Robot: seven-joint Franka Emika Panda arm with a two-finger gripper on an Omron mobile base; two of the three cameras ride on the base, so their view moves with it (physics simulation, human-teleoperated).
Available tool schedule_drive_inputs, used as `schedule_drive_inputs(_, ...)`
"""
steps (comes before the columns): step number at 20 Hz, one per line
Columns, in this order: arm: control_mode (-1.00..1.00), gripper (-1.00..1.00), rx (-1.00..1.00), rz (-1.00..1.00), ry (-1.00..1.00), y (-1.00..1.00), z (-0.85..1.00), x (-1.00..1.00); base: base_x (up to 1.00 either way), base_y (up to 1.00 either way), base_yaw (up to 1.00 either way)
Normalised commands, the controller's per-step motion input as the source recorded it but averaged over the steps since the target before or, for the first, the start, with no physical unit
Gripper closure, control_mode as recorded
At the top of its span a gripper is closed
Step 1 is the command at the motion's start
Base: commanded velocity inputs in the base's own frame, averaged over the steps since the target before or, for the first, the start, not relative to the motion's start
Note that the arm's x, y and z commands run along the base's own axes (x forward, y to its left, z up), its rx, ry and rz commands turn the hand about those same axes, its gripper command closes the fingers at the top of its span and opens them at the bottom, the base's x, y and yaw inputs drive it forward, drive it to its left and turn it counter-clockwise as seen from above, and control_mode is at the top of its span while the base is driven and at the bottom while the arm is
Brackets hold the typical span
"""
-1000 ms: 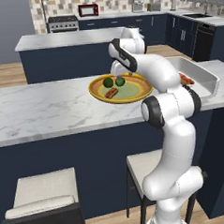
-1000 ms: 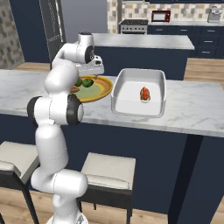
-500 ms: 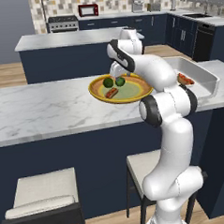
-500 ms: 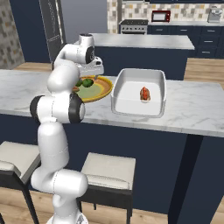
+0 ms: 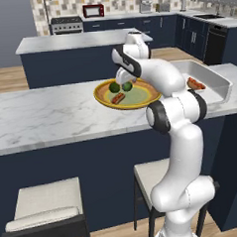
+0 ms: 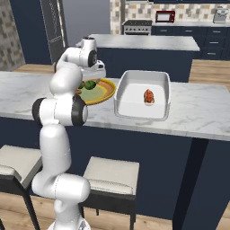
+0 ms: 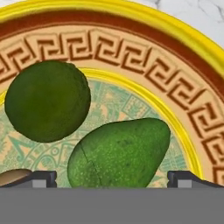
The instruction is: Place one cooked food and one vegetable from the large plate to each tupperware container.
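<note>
The pear-shaped green avocado (image 7: 120,153) lay on the pale green centre of the large yellow-rimmed round plate (image 7: 183,39), just beside a round dark green vegetable (image 7: 47,100). In the hand view its long axis ran slantwise, narrow end toward the upper right. The two-finger gripper (image 7: 111,178) hovered over it, tips spread wide on either side, holding nothing. Closing across that slanted, tapering body might squeeze it out sideways or nudge the round neighbour; the white rectangular tupperware container (image 6: 134,108) stood beside the plate on the marble surface (image 5: 41,120)
</note>
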Motion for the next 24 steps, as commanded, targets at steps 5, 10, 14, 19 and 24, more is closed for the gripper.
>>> schedule_drive_inputs(5,-1.00,-1.00,0.00,0.01,0.00,0.00,-0.20,0.00,0.00,0.00,0.00)
schedule_drive_inputs(10,-1.00,-1.00,0.00,0.04,0.00,0.00,0.00,0.00,0.00,0.00,0.00)
schedule_drive_inputs(14,-1.00,1.00,0.00,0.04,0.00,0.00,0.00,0.00,0.00,0.00,0.00)
schedule_drive_inputs(19,-1.00,1.00,0.00,0.01,0.00,-0.07,0.00,0.00,0.00,0.00,0.00)
schedule_drive_inputs(24,-1.00,1.00,0.00,-0.07,-0.05,-0.46,0.31,-0.37,0.00,0.00,0.00)
